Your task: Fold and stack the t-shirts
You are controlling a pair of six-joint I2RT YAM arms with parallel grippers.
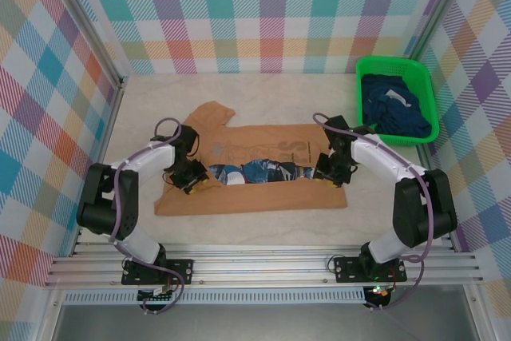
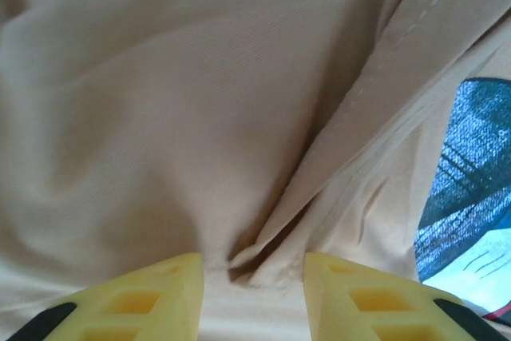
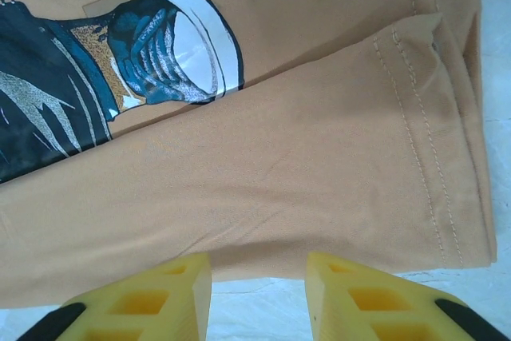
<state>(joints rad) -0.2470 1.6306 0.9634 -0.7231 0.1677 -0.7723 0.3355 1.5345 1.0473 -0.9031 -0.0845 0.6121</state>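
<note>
A tan-orange t-shirt lies flat mid-table, its near long edge folded up over the front so a strip of the blue-and-white print still shows. My left gripper sits low over the shirt's left end. In the left wrist view it is open, yellow fingers astride a small fold of cloth without pinching it. My right gripper is over the shirt's right end. In the right wrist view it is open at the hem edge, nothing between the fingers. Dark navy t-shirts lie crumpled in the basket.
The bright green mesh basket stands at the back right against the plaid wall. Pale table surface stretches behind the shirt, and a narrow strip runs in front of it. Plaid walls close in the left, back and right sides.
</note>
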